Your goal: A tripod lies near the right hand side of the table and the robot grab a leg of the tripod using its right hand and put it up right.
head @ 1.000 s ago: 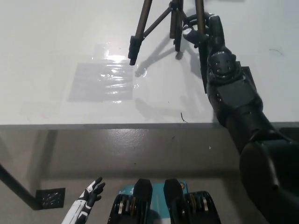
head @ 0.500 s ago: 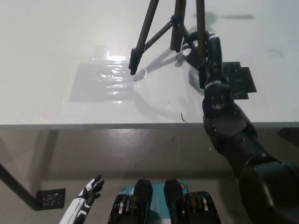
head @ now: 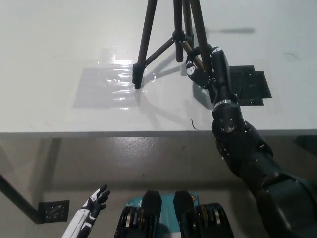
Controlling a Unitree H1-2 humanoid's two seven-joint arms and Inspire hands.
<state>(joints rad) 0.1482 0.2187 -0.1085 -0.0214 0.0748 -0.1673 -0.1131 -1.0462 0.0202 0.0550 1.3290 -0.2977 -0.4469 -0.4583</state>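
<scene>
Tripod (head: 171, 37) is on the white table (head: 54, 44), toward its right half, legs spread and running up out of the top of frame — head not visible. Left leg's foot (head: 136, 78) sits on the table at the right edge of a shiny clear tape patch (head: 110, 84), touching or just at it. Middle leg comes down behind the brace hub; its foot is partly hidden, can't tell if it's planted. Right hand (head: 204, 67) is black, fingers wrapped around the lower part of the right leg, so that leg's foot is covered by the hand — can't see whether it meets the surface. Black right arm (head: 237, 144) comes in from the bottom right, crosses the table's front edge and rises to the hand. Just right of the hand there's a dark patch of black tape strips (head: 250, 84) on the table, partly hidden by the wrist. A small dark mark (head: 194, 125) sits near the front edge, just left of the forearm. Faint thin mark at the far right of the table top. Nothing else stands close to the tripod legs on the table. Left hand (head: 96, 203) is white with dark fingers, low at bottom left below table level, fingers spread, holding nothing. A small black square plate (head: 53, 210) lies on the floor near it.
</scene>
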